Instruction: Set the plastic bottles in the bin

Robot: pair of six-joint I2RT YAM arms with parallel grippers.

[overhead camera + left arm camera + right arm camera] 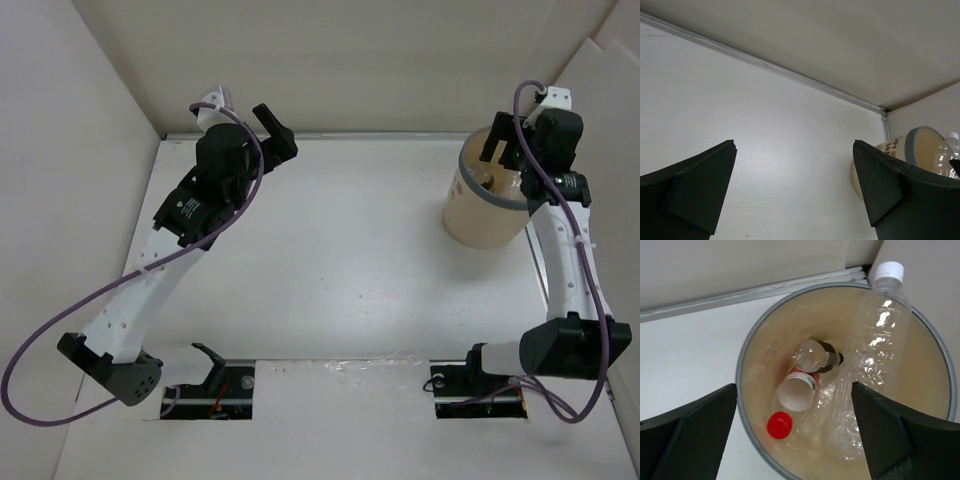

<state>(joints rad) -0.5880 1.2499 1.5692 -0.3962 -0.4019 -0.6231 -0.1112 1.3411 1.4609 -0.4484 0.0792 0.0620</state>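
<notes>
Tan bin (pixel 468 215) with the grey rim is parked at the far right corner of the tabletop (pixel 350 260), and every one of the plastic bottles (pixel 840 405) I can spot on my feeds is inside it. Looking straight down through the right wrist cam, a tall clear white-capped bottle (pixel 881 335) leans against the bin's wall with its cap poking up past the rim. Below it sits a dark-labelled bottle (pixel 826 359), plus a red-capped bottle (pixel 779 425) lying near the bottom. There's more crumpled clear plastic down there too, but I can't honestly count it. The right arm (pixel 565 260) reaches out over the bin, and its jaws are spread wide apart above the opening with nothing between them; they aren't gripping the tall bottle. The left arm (pixel 160 270) is stretched toward the far left of the tabletop, near the back wall (pixel 840 40). Its jaws are wide open as well, with only bare tabletop showing between them. On the left wrist cam the bin peeks in at the right edge, partly hidden.
</notes>
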